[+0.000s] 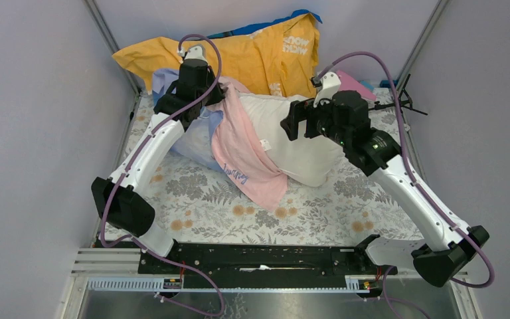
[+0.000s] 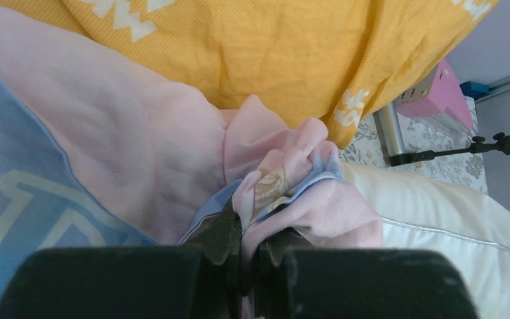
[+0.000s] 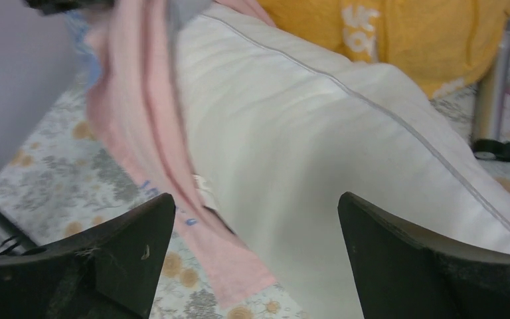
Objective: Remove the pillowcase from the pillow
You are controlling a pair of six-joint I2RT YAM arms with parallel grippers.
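Pillowcase [image 1: 247, 156] sits half off, as you can see: its pale pink face drapes in a long fold across the middle of the pillow [image 1: 305, 146] and trails down onto the flowered table cover [image 1: 345, 212], with blue lettering along the hem. Your left gripper [image 2: 248, 262] has its jaws pressed together on a bunched wad of that pink-and-blue fabric, up at the far left end of the pillow, and the cloth is gathered around the fingers. Left of the pinch the light blue printed face shows, with pale lettering on it.

As for what is inside, the right half of the pillow lies bare and white, out of the case. A seam runs along it, and a small white tag [image 1: 263, 144] sits at the edge just beside the pink fold. The left part is hidden under the fabric, and you cannot tell from these views how much of it is in the case.

Your right gripper [image 3: 255, 203] hovers over the bare white part with its jaws spread wide, holding nothing, and the pillow's surface shows between the fingers. Just behind the pillow lies the yellow-orange cover [image 1: 265, 53] with white lettering. Off to the right, a pink object [image 2: 438, 90] and a black stand [image 2: 501, 141] sit near the wall
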